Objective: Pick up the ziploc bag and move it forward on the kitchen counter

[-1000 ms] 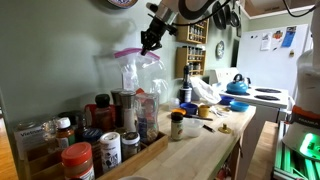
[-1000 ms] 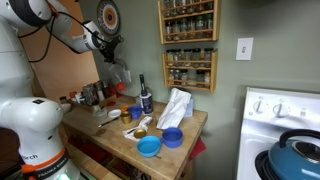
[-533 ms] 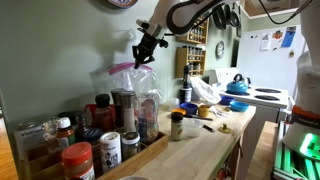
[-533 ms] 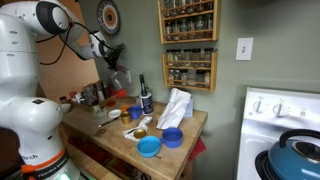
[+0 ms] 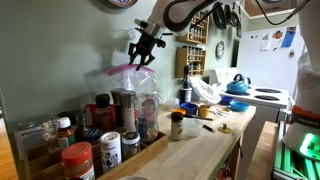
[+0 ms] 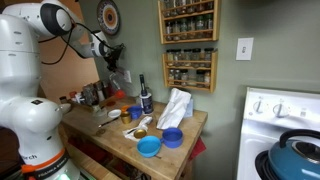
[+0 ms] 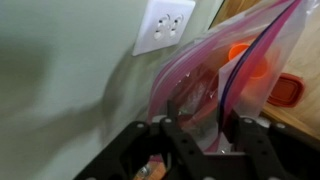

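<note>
The clear ziploc bag [image 5: 128,82] with a pink seal stands against the wall among the jars at the back of the wooden counter [image 5: 200,145]. It also shows in an exterior view [image 6: 120,79]. My gripper [image 5: 141,57] hangs just above the bag's pink top edge with its fingers spread. In the wrist view the bag [image 7: 215,75] sits between the two wide-apart fingers of the gripper [image 7: 203,135], and neither finger presses it. Orange and red lids show through the plastic.
Jars and spice bottles [image 5: 100,112] crowd the counter's wall side. Blue bowls [image 6: 150,147] and a white cloth [image 6: 176,107] lie on the counter. A spice rack [image 6: 190,45] hangs on the wall. A stove with a blue kettle [image 5: 237,86] stands beyond. A wall outlet [image 7: 165,25] is close by.
The gripper carried the bag down and toward the wall onto the jar area. Its fingers have since spread apart around the bag's top.
</note>
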`<action>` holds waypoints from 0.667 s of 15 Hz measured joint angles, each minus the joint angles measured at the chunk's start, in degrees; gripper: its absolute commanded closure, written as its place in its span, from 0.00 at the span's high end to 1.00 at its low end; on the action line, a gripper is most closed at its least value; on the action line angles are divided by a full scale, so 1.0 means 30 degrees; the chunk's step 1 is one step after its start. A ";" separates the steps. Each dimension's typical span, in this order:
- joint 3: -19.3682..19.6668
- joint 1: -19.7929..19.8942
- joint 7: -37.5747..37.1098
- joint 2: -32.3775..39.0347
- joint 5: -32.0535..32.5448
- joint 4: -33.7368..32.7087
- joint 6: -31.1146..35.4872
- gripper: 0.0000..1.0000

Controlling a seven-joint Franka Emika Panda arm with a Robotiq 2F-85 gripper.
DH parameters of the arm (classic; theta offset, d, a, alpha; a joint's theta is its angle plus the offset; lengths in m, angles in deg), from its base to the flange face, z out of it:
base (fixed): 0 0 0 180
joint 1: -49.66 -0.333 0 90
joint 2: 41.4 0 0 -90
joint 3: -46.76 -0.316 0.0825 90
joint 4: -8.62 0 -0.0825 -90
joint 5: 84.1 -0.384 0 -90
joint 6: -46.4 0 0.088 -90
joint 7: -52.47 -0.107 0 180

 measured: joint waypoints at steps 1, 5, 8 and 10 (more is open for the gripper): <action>0.0069 0.0080 -0.0037 -0.0403 0.0021 0.0050 -0.0007 0.88; 0.0758 0.0242 -0.0829 -0.2443 0.0458 0.0758 -0.0197 1.00; 0.0845 0.0200 -0.0848 -0.2785 0.0450 0.0872 -0.0655 1.00; 0.0763 0.0048 -0.0848 -0.2380 0.0451 0.0843 -0.0675 1.00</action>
